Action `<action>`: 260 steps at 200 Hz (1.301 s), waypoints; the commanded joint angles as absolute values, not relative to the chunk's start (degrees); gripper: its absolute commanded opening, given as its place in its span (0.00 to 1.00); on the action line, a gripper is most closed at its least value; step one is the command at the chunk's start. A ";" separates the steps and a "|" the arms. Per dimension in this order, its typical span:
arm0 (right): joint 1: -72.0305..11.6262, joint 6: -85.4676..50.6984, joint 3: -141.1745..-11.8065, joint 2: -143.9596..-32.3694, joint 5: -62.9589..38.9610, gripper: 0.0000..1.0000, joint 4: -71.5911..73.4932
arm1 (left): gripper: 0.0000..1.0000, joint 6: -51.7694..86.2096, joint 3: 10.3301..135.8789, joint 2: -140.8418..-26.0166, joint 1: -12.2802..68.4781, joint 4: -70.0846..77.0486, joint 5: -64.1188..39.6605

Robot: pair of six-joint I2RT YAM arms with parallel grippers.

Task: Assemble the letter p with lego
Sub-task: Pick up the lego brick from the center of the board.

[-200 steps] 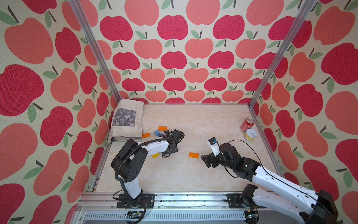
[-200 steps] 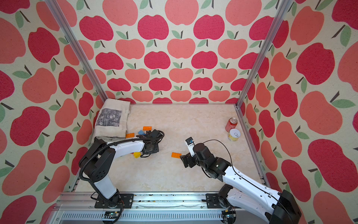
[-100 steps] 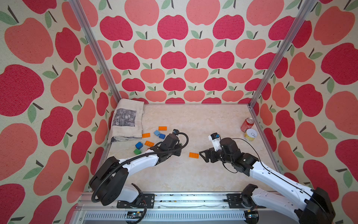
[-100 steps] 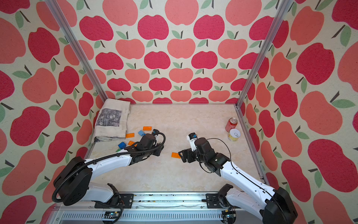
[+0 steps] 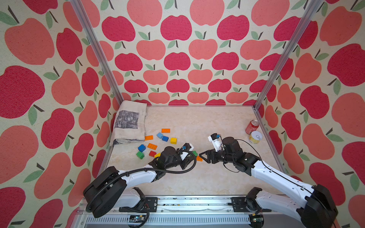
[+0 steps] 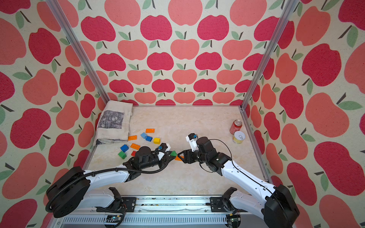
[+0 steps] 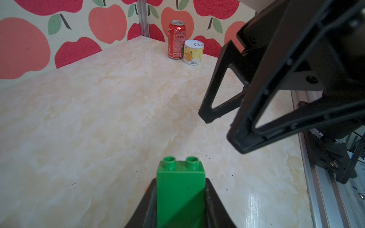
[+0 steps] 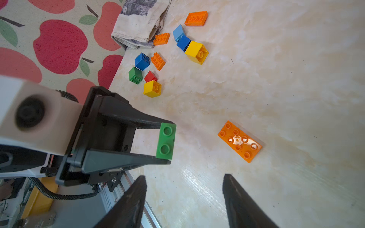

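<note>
My left gripper [image 5: 192,155] is shut on a tall green lego brick [image 7: 180,187], studs pointing away from the wrist, held well above the table. The same green brick [image 8: 166,141] faces my right gripper [image 8: 184,177], which is open with nothing between its fingers. A flat orange plate [image 8: 240,141] lies on the table under the two grippers' tips, partly hidden in both top views [image 5: 199,158] [image 6: 178,158]. Loose lego lies behind the left arm: orange bricks [image 5: 165,130], a light blue one [image 5: 159,135], blue ones [image 5: 141,148], a yellow one [image 5: 173,140], a green one [image 5: 140,155], a red one [image 5: 152,153].
A folded printed cloth [image 5: 130,123] lies in the back left corner. A red soda can [image 5: 252,127] and a short white and yellow tin [image 5: 255,137] stand against the right wall. A metal rail [image 5: 177,201] runs along the table's front edge.
The left arm has swung right from the brick pile to mid-table, carrying the green brick. The right gripper has shifted a little left and back, to face it over the orange plate.
</note>
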State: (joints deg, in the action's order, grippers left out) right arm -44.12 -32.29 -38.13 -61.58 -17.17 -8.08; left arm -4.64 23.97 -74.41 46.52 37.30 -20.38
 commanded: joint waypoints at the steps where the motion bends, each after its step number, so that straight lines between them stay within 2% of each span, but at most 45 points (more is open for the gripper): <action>1: -44.71 -34.31 -38.49 -61.96 -19.35 0.60 -5.17 | 0.18 -8.51 23.38 -75.85 47.24 42.01 -23.55; 102: -48.77 -35.97 -39.73 -67.66 -15.30 0.37 -5.28 | 0.19 -11.03 24.69 -80.52 49.48 44.61 -24.12; 156: -49.63 -36.22 -41.02 -68.11 -10.10 0.06 -9.45 | 0.21 -12.62 25.75 -82.25 50.62 43.59 -20.55; 169: -49.99 -35.84 -41.97 -68.37 -7.10 0.00 -11.89 | 0.27 -12.33 25.67 -82.20 50.65 43.76 -19.09; 184: -50.36 -35.51 -42.54 -68.15 -3.95 0.00 -13.71 | 0.47 -11.47 25.45 -81.22 50.62 42.35 -17.04; 208: -50.71 -35.62 -42.64 -66.56 3.38 0.00 -16.17 | 0.63 -7.61 26.29 -77.74 49.73 35.08 -13.32; 231: -50.90 -36.65 -43.17 -66.14 10.18 0.00 -19.52 | 0.69 -1.85 26.27 -73.51 46.89 28.80 -11.82; 260: -51.82 -41.06 -43.24 -67.05 18.38 0.00 -22.57 | 0.78 8.40 23.44 -68.77 40.96 28.23 -10.99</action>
